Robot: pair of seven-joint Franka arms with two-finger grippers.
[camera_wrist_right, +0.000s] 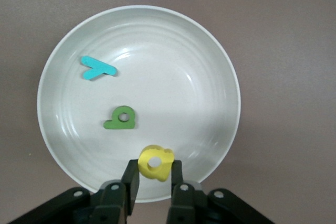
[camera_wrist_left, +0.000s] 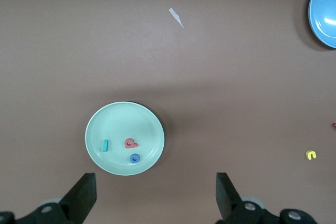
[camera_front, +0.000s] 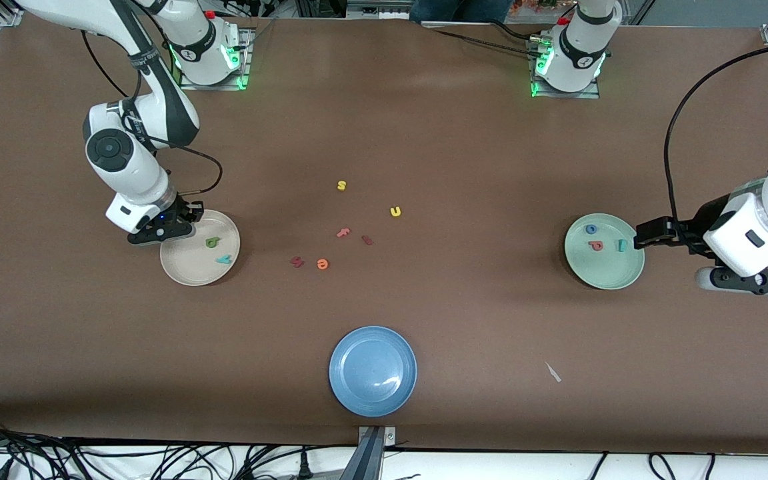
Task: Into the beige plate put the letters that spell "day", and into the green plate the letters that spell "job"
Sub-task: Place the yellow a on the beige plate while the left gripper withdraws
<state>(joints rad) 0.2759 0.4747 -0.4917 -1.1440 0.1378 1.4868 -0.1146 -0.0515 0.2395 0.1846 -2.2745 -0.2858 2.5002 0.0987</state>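
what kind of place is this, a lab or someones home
Most likely a robotics lab: two white arms are bolted to a brown table, loose cables run along its edge, and it carries only small foam letters and three plates, such as the blue plate, like a sorting test.

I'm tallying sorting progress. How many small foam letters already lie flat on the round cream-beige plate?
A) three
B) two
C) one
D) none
B: the green looped letter and the teal y-shaped letter lie on the cream-beige plate; the yellow looped letter is between the right gripper fingers above it.
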